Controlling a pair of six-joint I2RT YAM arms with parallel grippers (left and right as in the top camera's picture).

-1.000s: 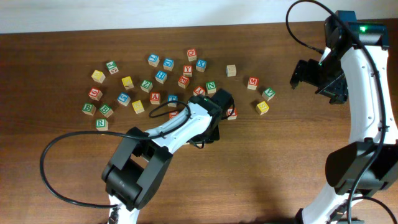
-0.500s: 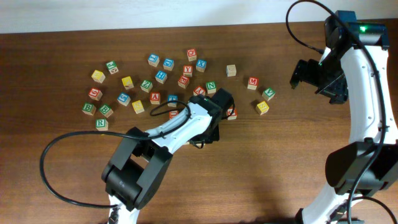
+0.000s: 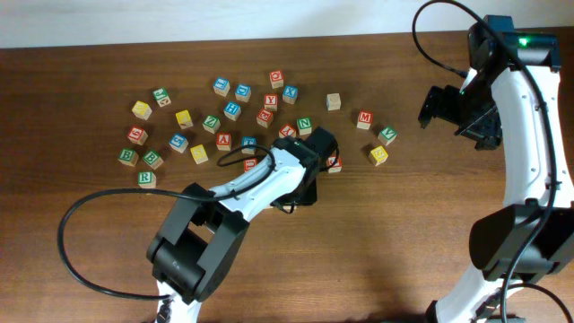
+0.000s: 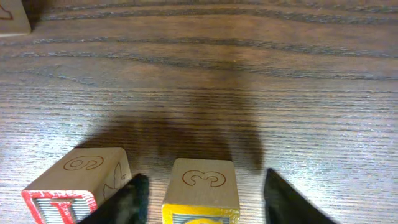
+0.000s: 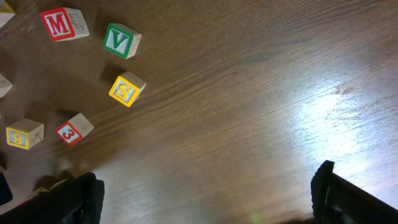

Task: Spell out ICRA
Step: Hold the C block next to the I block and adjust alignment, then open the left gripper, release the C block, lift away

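Observation:
In the left wrist view my left gripper is open, its jaws on either side of a yellow-framed cube with a "3" engraved on its top. The cube's front letter is cut off by the frame edge. The left finger is close to it and the right finger stands apart. A red-framed cube sits just left of the left finger. In the overhead view the left gripper hides this yellow cube. A red "A" cube and a green "R" cube lie in the pile. My right gripper is open and empty.
Many letter cubes are scattered from the far left to the centre of the wooden table. A red "M", green "V", yellow "S" and red "3" cube lie by the right of the pile.

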